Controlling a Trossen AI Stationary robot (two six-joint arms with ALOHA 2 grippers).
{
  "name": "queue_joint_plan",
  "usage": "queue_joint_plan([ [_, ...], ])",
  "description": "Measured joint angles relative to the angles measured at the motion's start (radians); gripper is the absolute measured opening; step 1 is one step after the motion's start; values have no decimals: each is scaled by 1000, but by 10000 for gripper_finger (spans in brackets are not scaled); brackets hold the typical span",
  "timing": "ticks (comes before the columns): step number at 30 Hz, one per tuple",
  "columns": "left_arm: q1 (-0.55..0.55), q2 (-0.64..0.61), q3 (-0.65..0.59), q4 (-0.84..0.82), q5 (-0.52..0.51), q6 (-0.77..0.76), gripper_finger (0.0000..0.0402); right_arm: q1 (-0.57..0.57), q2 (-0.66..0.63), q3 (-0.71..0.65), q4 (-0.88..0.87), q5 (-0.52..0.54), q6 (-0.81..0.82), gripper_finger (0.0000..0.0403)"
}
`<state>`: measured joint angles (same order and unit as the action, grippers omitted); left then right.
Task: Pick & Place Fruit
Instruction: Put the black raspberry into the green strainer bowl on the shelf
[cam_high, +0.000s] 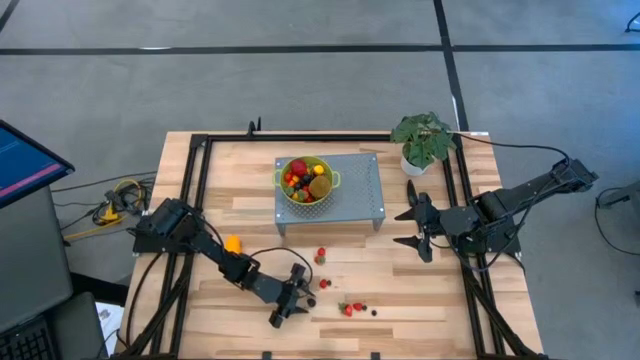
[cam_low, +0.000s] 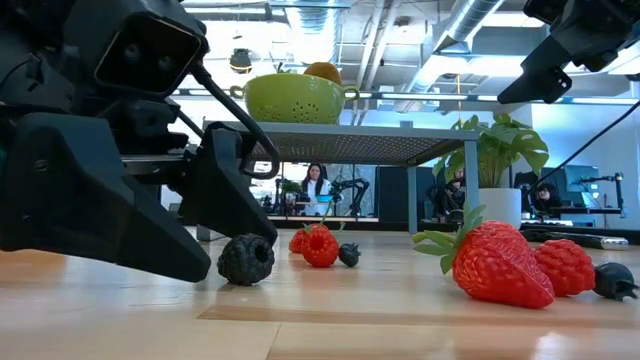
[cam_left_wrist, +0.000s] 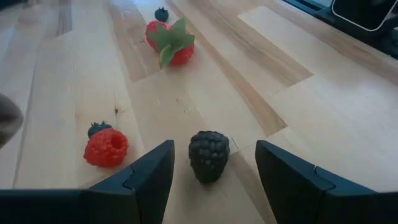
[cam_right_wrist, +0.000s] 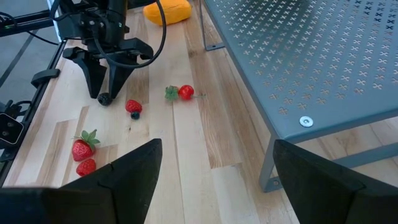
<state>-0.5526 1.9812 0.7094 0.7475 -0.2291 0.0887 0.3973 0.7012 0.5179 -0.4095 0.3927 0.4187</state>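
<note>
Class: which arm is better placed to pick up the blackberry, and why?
Left. The left gripper is open around the blackberry on the table; the right gripper hovers open near the grey stand.

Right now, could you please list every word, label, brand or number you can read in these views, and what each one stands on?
None can be read.
The monitor at the table's left edge shows coloured bands, too small to make out any text.
The berries, the green colander and the grey shelf bear no visible lettering.
</note>
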Motion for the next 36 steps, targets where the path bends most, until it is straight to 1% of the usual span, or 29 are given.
queue_joint_plan([
  [7,21,0,0,-1,-10,-72,218,0,0,0,0,0,0,301],
  [9,23,0,0,-6,-4,-62,218,0,0,0,0,0,0,301],
  [12,17,11,1,-4,45,16,218,0,0,0,0,0,0,301],
  [13,15,16,2,1,38,29,218,0,0,0,0,0,0,301],
  [16,17,42,10,24,23,-4,218,0,0,0,0,0,0,301],
  [21,24,59,16,45,31,-67,218,0,0,0,0,0,0,301],
  [33,25,61,15,50,32,-69,218,0,0,0,0,0,0,301],
  [36,25,61,15,50,34,-71,207,0,0,0,0,0,0,301],
])
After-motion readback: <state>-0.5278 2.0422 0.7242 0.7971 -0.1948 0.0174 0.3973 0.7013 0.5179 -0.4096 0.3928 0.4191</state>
